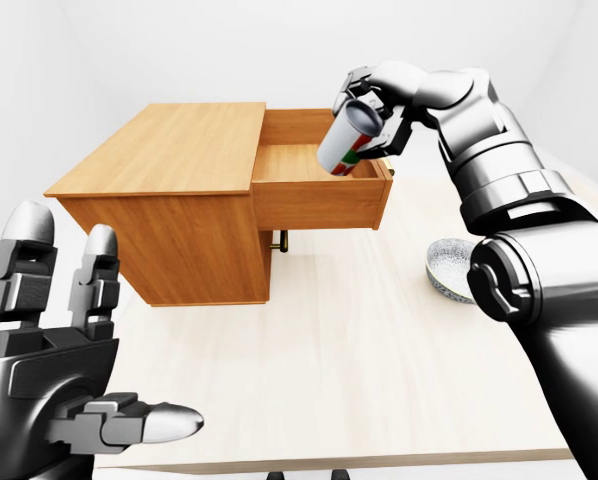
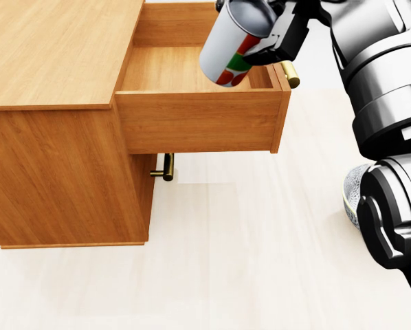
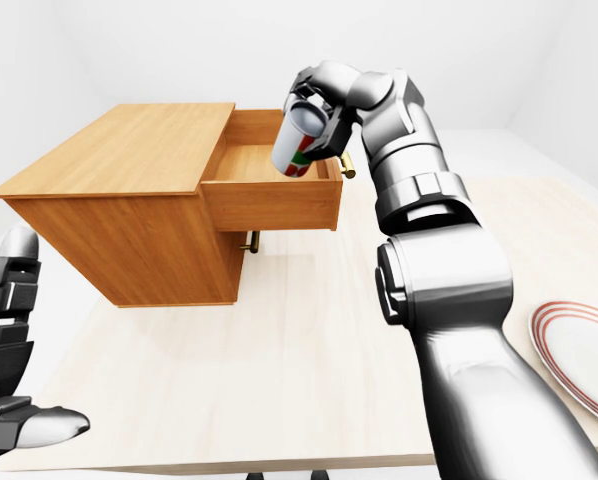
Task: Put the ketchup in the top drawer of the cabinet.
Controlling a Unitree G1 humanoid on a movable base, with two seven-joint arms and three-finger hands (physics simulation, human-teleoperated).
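The ketchup (image 2: 230, 42) is a white bottle with a red and green label. It is tilted, its lower end dipping inside the open top drawer (image 2: 198, 124) of the wooden cabinet (image 2: 54, 62). My right hand (image 1: 371, 108) is shut on the ketchup and holds it over the drawer's right part; it also shows in the right-eye view (image 3: 314, 125). My left hand (image 1: 59, 340) is open and empty at the bottom left of the left-eye view, away from the cabinet.
A patterned bowl (image 1: 449, 266) sits on the light table (image 1: 329, 350) right of the cabinet, beside my right forearm. A red-rimmed white plate (image 3: 579, 350) lies at the right. A brass handle (image 2: 165, 167) of the lower drawer shows beneath the open drawer.
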